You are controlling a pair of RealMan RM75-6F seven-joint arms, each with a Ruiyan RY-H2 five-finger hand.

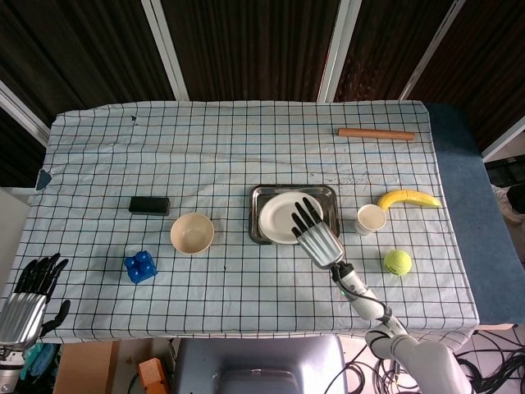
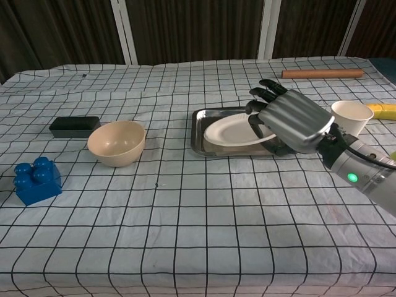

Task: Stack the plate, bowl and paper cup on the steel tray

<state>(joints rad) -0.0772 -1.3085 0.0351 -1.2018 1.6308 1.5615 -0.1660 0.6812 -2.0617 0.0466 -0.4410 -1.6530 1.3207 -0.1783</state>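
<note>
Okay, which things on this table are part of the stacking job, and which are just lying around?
Job: plate, bowl, paper cup, steel tray, right hand over the plate.

Lying about: blue block, black box, banana, tennis ball, wooden rod.

A robot test bench, not a home or kitchen.
A table (image 1: 246, 148) under a black-gridded white cloth (image 2: 185, 235) stands before dark slatted panels, set with unrelated props: a blue toy block (image 1: 140, 267), a tennis ball (image 1: 398, 262), a banana (image 1: 408, 198), a wooden rod (image 1: 376, 133) and a small black box (image 1: 149, 204).
</note>
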